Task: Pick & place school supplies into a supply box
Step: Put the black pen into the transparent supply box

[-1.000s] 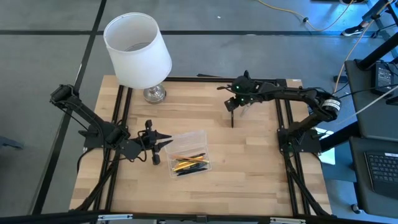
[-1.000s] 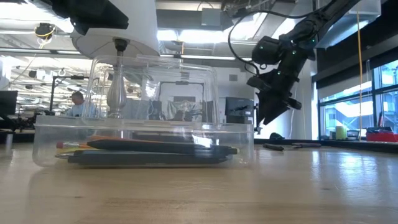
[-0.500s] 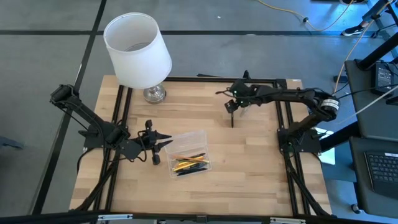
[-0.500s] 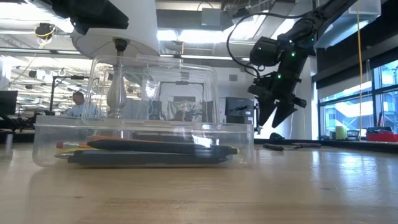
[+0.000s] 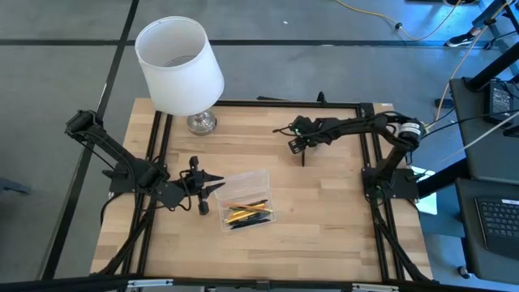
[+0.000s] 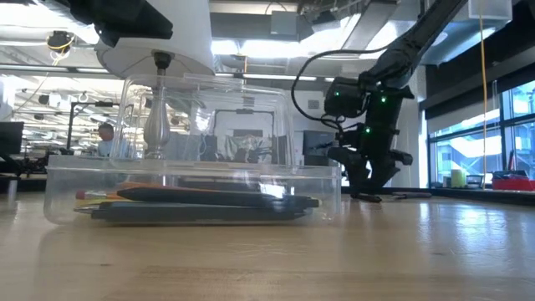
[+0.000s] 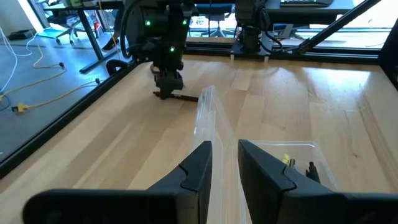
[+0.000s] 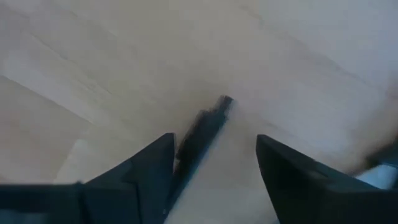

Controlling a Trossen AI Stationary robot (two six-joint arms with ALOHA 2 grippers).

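A: Where is the right end effector (image 5: pixel 300 146)?

B: In the high view it sits right of centre in the upper half of the frame, low over the light wooden desk (image 5: pixel 324 219). Its fingers are spread, and the right wrist view shows a thin dark pen (image 8: pixel 200 134) lying on the wood in the gap between them, nearer one finger than the other. Nothing is pinched.

A: And the container?

B: The small clear plastic supply box (image 5: pixel 246 199) stands just below the middle of the frame, well apart from that pen. Yellow, orange and dark pencils (image 5: pixel 243 212) already lie in it.

A: The other arm?

B: The left end effector (image 5: pixel 212 187) waits at the box's left edge, fingers a little apart and holding nothing. The white-shaded lamp (image 5: pixel 179 65) stands at the upper left, out of the way.

A: What could go wrong?

B: The pen is thin and flat on the wood. Because it lies off-centre in the gap, I judge the closing fingers could push it sideways or roll it away instead of gripping it. Coming down too hard could jam the fingertips into the desk. A grip near one end could let the pen swing and catch the box rim at release.
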